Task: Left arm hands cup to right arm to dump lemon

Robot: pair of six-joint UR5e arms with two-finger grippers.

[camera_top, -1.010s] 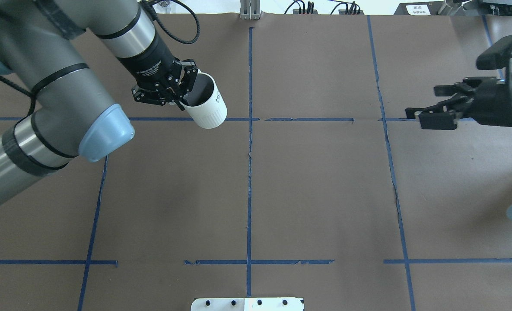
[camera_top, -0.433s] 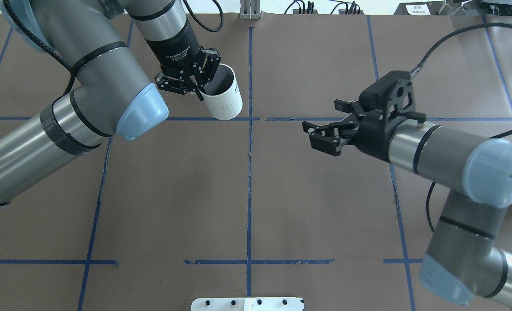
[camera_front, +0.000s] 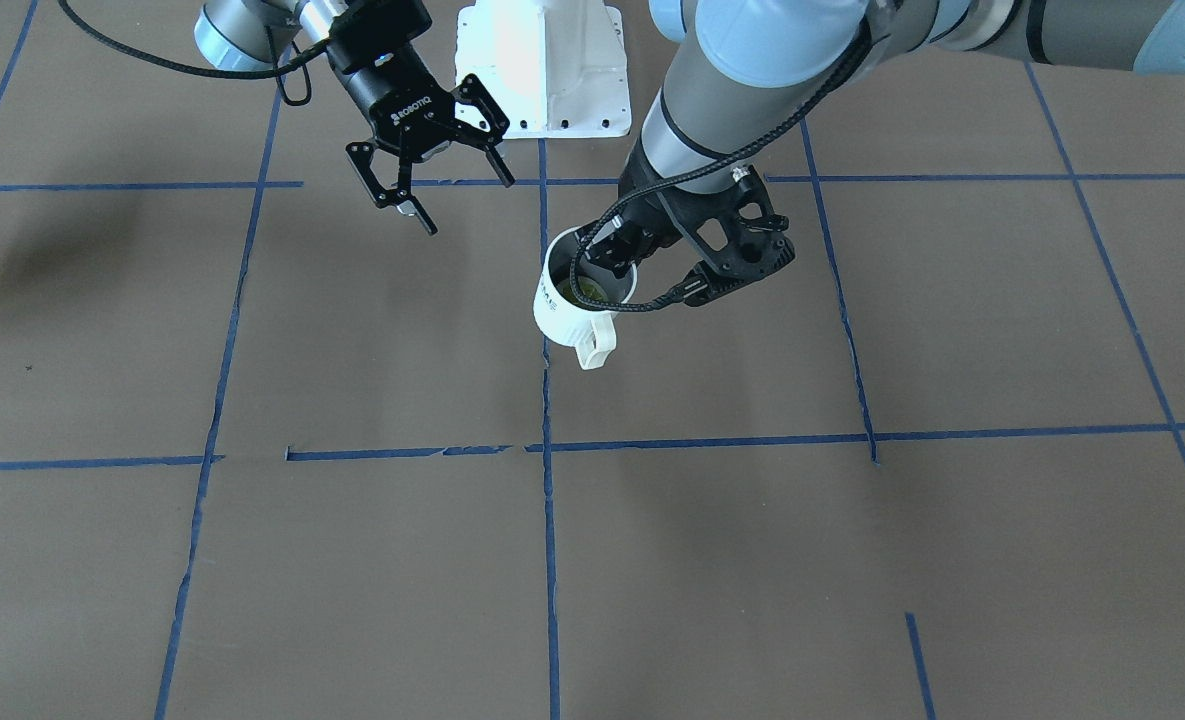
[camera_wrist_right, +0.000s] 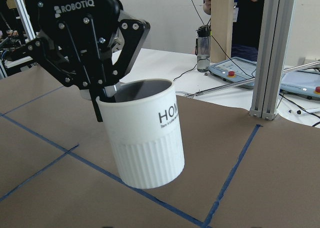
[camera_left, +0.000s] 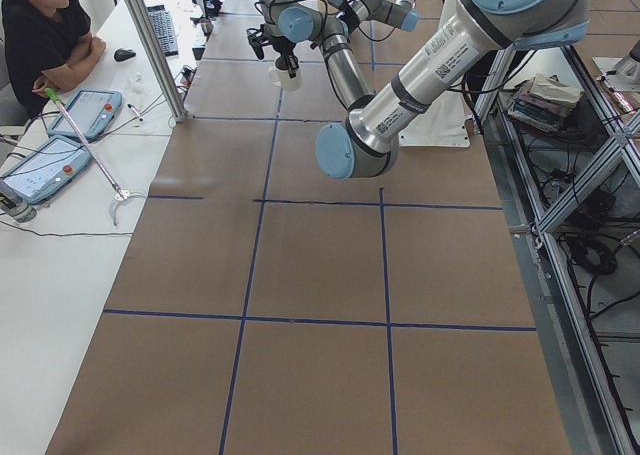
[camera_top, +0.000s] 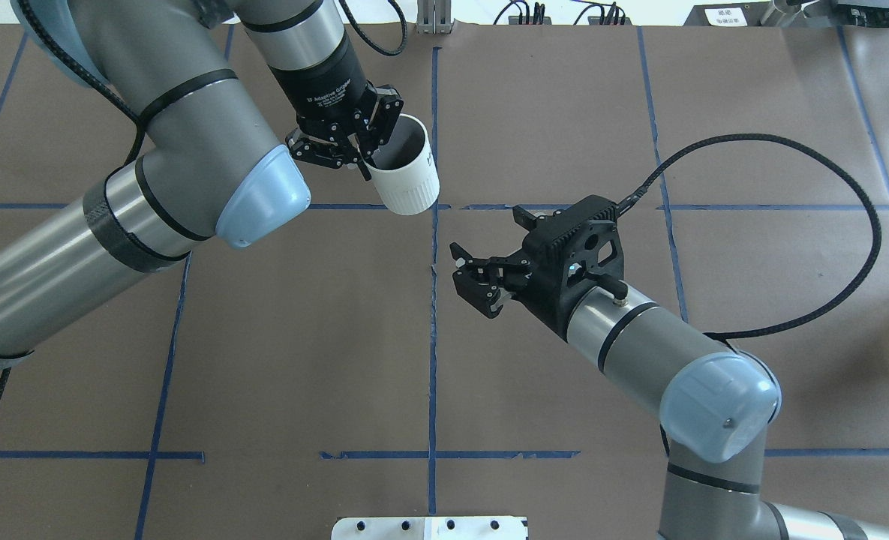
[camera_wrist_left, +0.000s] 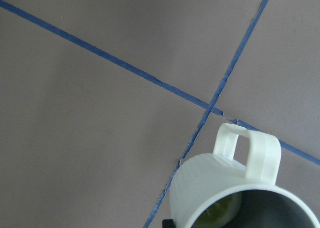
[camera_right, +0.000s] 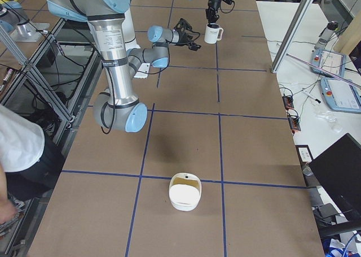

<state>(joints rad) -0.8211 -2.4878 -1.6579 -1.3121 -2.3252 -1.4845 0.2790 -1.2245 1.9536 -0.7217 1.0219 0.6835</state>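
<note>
My left gripper [camera_top: 360,152] is shut on the rim of the white cup [camera_top: 408,177], one finger inside and one outside, and holds it tilted above the table near the centre tape line. The cup also shows in the front view [camera_front: 570,306], with its cream handle toward the camera. The yellow-green lemon [camera_front: 592,292] lies inside the cup and shows in the left wrist view [camera_wrist_left: 220,213]. The right wrist view shows the "HOME" side of the cup [camera_wrist_right: 145,138]. My right gripper [camera_top: 474,283] is open and empty, apart from the cup on its far left, pointing toward it.
Brown paper with a blue tape grid covers the table [camera_top: 564,375]. The white robot base plate [camera_top: 429,527] sits at the near edge. A white container [camera_right: 185,192] stands toward the table's right end. An operator [camera_left: 45,35] sits beyond the far side.
The right arm has swung in from the right edge toward the table's centre, gripper open. The left arm has carried the cup a little to the right.
</note>
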